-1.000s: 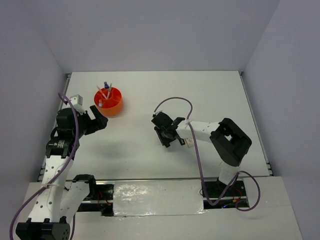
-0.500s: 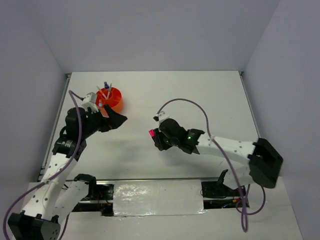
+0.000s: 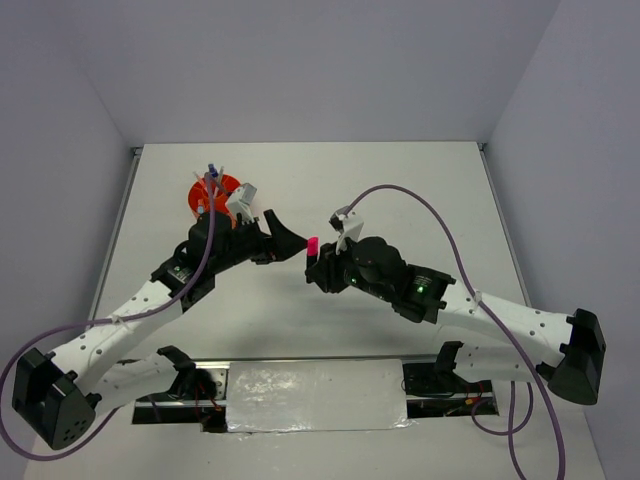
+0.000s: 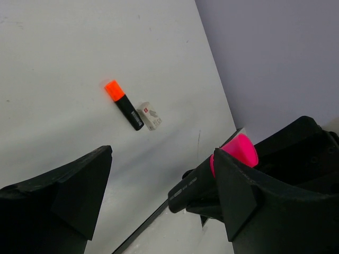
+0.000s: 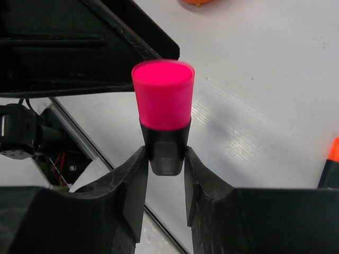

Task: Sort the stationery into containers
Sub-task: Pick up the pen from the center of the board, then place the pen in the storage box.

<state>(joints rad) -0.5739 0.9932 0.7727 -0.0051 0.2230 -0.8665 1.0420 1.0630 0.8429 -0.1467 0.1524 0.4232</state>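
Note:
My right gripper (image 3: pixel 314 264) is shut on the black body of a pink-tipped highlighter (image 3: pixel 312 246) and holds it above the table with the pink cap towards the left arm. In the right wrist view the highlighter (image 5: pixel 163 106) stands between my fingers (image 5: pixel 135 185). My left gripper (image 3: pixel 292 242) is open and empty. In its wrist view the highlighter (image 4: pixel 197 182) lies close to its right finger (image 4: pixel 249 196). An orange-tipped highlighter (image 4: pixel 123 103) and a white eraser (image 4: pixel 150 115) lie side by side on the table. The orange cup (image 3: pixel 203 194) holds several items, half hidden behind the left arm.
The orange-tipped highlighter also shows at the right edge of the right wrist view (image 5: pixel 331 161). The two arms meet over the middle of the white table (image 3: pixel 420 190). Grey walls close in the back and both sides.
The right gripper has lifted the pink-tipped highlighter and carried it left. The left arm has swung from beside the cup out to the right, up to the highlighter's pink end.

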